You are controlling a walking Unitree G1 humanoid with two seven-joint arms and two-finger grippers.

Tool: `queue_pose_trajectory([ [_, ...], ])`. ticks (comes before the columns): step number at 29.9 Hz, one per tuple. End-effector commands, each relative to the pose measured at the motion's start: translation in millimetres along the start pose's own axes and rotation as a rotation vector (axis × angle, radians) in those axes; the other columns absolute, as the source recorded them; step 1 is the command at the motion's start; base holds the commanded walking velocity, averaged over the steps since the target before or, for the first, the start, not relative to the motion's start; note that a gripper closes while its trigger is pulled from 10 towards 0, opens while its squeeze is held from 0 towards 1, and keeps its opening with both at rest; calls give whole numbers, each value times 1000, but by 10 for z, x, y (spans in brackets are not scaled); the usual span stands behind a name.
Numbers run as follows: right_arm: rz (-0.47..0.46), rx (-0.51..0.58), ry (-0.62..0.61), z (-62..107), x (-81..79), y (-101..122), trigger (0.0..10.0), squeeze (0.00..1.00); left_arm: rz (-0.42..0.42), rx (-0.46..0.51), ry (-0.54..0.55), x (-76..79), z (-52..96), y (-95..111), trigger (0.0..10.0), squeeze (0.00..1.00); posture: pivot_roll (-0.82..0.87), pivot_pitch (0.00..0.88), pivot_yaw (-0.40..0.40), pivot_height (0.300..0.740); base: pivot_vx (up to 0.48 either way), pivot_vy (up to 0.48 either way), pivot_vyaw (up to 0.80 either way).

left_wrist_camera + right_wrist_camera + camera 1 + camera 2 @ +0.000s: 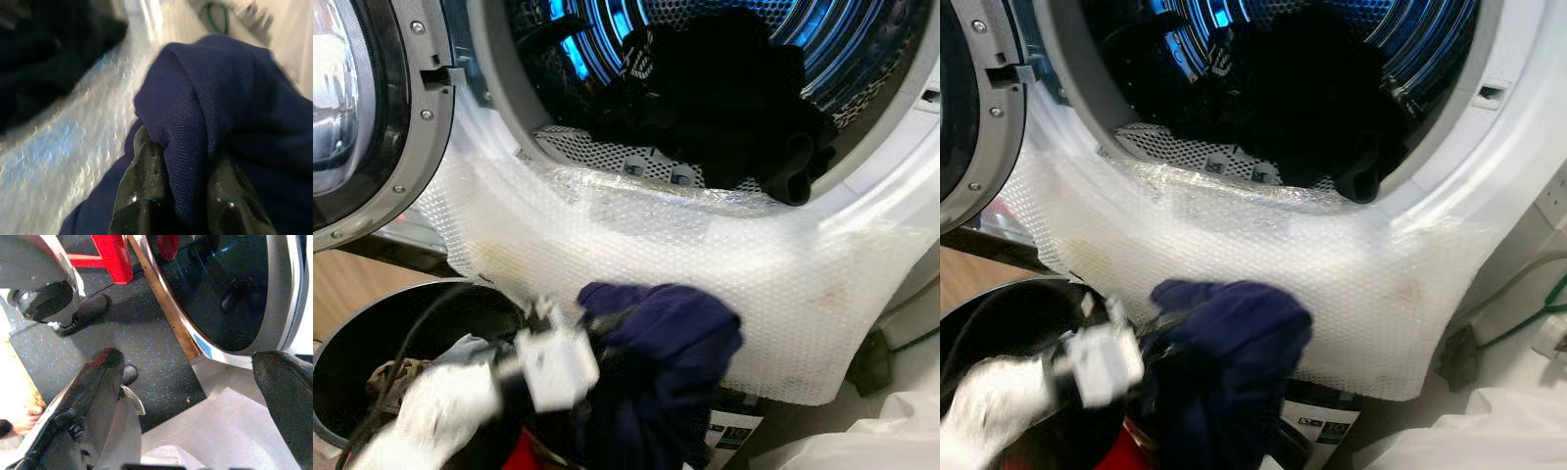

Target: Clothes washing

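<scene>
Left eye: washer drum (607, 147) open across the top of frame, blue-lit inside, dark clothes (724, 98) piled in it, one piece drooping over the rim at right. Door (372, 117) swung open at upper left. Bubble wrap (656, 264) draped over the front lip, hanging down mid-frame. Left gripper (607, 333) at lower centre, motion-blurred, clamped on a navy garment (675, 343) held just below the bubble wrap and in front of the machine. Black basket (382, 333) at lower left, next to the gripper, some fabric in it. Right eye: same layout shifted left; green cable (1538, 304) at right edge. Left wrist: both black fingers (142, 191) pinched tight on a fold of the navy knit, cloth bunched between and over them; bubble wrap blurred on the left, dark laundry upper left. Right wrist: right gripper (195, 396) with fingers spread wide, nothing between them, pointed at dark speckled flooring (137, 347); a red frame (115, 254) at top, a curved dark glass panel (230, 289) upper right.
</scene>
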State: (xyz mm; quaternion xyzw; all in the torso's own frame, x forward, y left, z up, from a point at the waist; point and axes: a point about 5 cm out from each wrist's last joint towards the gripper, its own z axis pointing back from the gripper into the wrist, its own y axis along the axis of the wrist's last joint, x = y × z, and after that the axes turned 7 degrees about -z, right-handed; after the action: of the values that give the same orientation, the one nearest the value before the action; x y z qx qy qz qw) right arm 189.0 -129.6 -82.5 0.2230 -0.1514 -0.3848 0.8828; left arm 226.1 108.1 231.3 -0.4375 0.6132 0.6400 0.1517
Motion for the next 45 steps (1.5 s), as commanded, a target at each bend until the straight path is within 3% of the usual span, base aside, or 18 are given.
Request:
queue_pose_trajectory([
  [1, -25, -14, -6, 2, -20, -47, 10000, 0, -51, 70, -12, -293, -91, 113, 0, 0, 328, 0, -68, 740, 0, 0, 0],
  [4, -31, -16, -7, 2, -27, -57, 10000, 0, -74, 93, -13, -409, -130, 161, 0, 0, 328, 0, -68, 740, 0, 0, 0],
  [10, -88, -21, -17, -4, -117, -116, 10000, 0, -258, 283, 119, -1491, -482, 539, 0, 0, 245, 0, -35, 740, 0, 0, 0],
  [12, -98, -22, -17, -5, -149, -135, 10000, 0, -283, 290, 150, -1732, -536, 584, 0, 0, 220, 0, -24, 740, 0, 0, 0],
  [13, -98, -22, -17, -5, -149, -135, 10000, 0, -283, 290, 150, -1732, -536, 584, 0, 0, 220, 0, -24, 740, 0, 0, 0],
  [15, -119, -26, -20, -2, -176, -169, 10000, 0, -229, 303, 256, -2063, -560, 612, 0, 0, 200, 0, -17, 740, 0, 0, 0],
  [16, -119, -26, -20, -2, -176, -169, 10000, 0, -229, 303, 256, -2063, -560, 612, 0, 0, 200, 0, -17, 740, 0, 0, 0],
  [17, -134, -29, -21, 0, -202, -195, 10000, 0, -152, 296, 420, -2375, -529, 595, 0, 0, 179, 0, -9, 740, 0, 0, 0],
  [20, -162, -31, -30, 6, -230, -237, 10000, 0, 11, 207, 646, -2688, -396, 420, 0, 0, 119, 0, 16, 740, 0, 0, 0],
  [21, -173, -32, -36, 10, -235, -254, 10000, 0, 42, 165, 692, -2732, -351, 347, 902, 0, 96, 0, 26, 740, 0, 0, 0],
  [23, -204, -35, -51, 20, -239, -295, 10000, 0, 66, 51, 766, -2767, -267, 184, 7961, 0, 57, 0, 40, 740, 0, 0, 0],
  [24, -213, -36, -55, 24, -240, -311, 10000, 0, 75, 18, 780, -2768, -245, 136, 7961, 0, 49, 0, 44, 740, 0, 0, 0],
  [25, -224, -38, -62, 33, -241, -343, 10000, 0, 108, -24, 828, -2774, -188, 48, 10000, 0, 19, 0, 54, 740, 0, 0, 0],
  [29, -261, -55, -83, 67, -256, -467, 10000, 0, 230, -141, 936, -2718, -22, -250, 10000, 0, -45, 0, 74, 740, 0, 0, 0],
  [33, -291, -67, -100, 96, -265, -558, 10000, 0, 290, -168, 924, -2649, -15, -370, 10000, 0, -85, 0, 80, 740, 0, 0, 0],
  [37, -335, -88, -133, 152, -260, -712, 10000, 0, 393, -190, 839, -2513, -132, -511, 10000, 0, -123, 0, 85, 740, 0, 0, 0],
  [43, -378, -95, -179, 202, -193, -809, 10000, 0, 400, -276, 799, -2384, -265, -628, 10000, 0, -183, 0, 96, 740, 0, 0, 0],
  [45, -387, -97, -189, 216, -178, -836, 10000, 0, 377, -306, 701, -2307, -358, -652, 10000, 0, -207, 0, 103, 740, 0, 0, 0],
])
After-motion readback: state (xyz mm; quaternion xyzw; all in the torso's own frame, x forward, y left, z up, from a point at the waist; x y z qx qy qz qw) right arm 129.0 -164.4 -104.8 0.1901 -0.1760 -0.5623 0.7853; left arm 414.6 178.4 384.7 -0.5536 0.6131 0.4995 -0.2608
